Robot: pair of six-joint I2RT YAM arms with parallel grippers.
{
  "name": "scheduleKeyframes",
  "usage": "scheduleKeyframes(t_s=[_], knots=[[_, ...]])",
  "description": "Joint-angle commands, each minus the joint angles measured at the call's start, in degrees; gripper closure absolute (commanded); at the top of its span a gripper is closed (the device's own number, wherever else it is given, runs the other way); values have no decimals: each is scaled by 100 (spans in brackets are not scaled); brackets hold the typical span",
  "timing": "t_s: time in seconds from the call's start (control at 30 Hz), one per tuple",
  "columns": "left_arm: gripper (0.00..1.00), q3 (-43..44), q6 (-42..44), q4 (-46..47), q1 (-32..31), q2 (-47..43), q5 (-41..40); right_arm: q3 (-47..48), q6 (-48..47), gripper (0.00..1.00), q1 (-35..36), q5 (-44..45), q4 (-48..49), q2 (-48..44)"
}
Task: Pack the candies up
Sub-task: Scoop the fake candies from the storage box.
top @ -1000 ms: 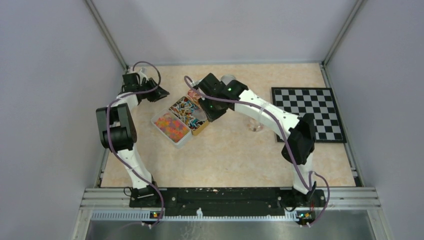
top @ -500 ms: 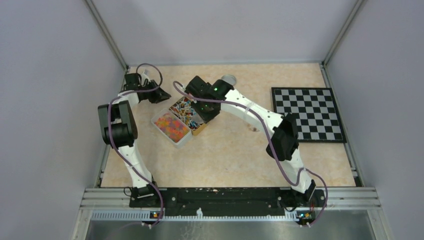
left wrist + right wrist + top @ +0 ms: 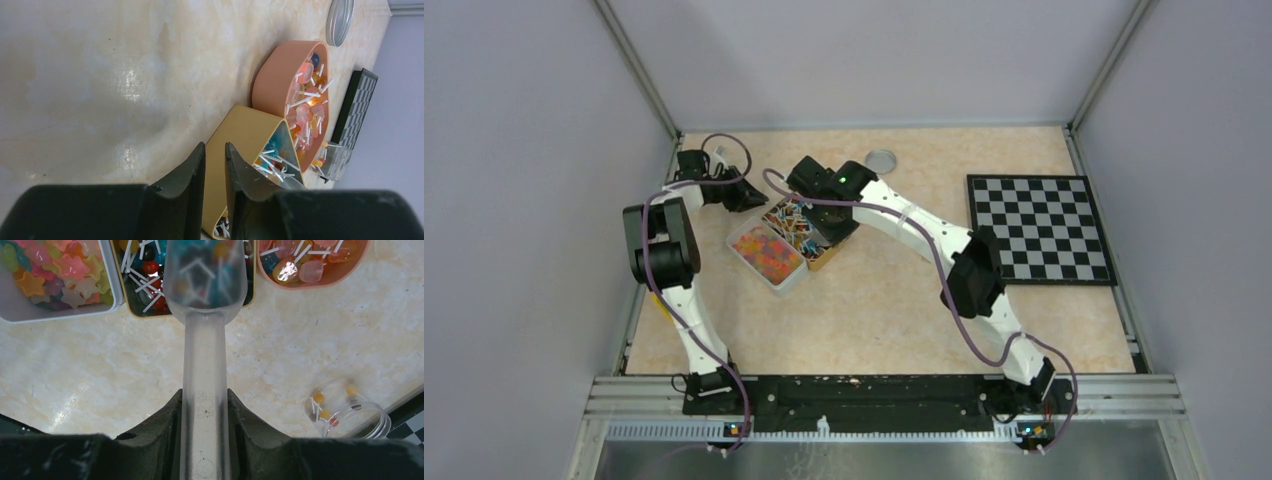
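Note:
The candies (image 3: 767, 252) are a mass of small pink, orange and yellow sweets in a white tray; they also show in the right wrist view (image 3: 47, 272). My right gripper (image 3: 205, 407) is shut on the handle of a translucent scoop (image 3: 205, 277). The scoop's bowl hangs over the yellow box (image 3: 809, 228) of small lollipops, beside the tray. My left gripper (image 3: 215, 150) is nearly shut with only a narrow slit and holds nothing. It sits beside the yellow box's corner (image 3: 242, 132). It shows left of the boxes in the top view (image 3: 744, 195).
A round peach bowl (image 3: 277, 82) of wrapped sweets stands behind the yellow box. A clear jar (image 3: 350, 412) with a few lollipops lies on the table to the right. A metal lid (image 3: 881, 160) lies at the back. A chessboard (image 3: 1042, 228) lies at the right.
My right arm has swung left, keeping the scoop over the yellow box. My left gripper has shifted slightly toward the boxes.

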Motion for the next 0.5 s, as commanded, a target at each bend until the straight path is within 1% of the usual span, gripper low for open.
scheduleKeyframes(t_s=[0.0,0.27,0.47], knots=[[74,200,74,-10,24,20,178,319,-107,100,70,144,71,132],[74,215,56,-30,19,66,278,246,-257,100,71,238,541,354],[74,225,49,-41,20,78,311,-199,-319,100,72,316,1115,188]])
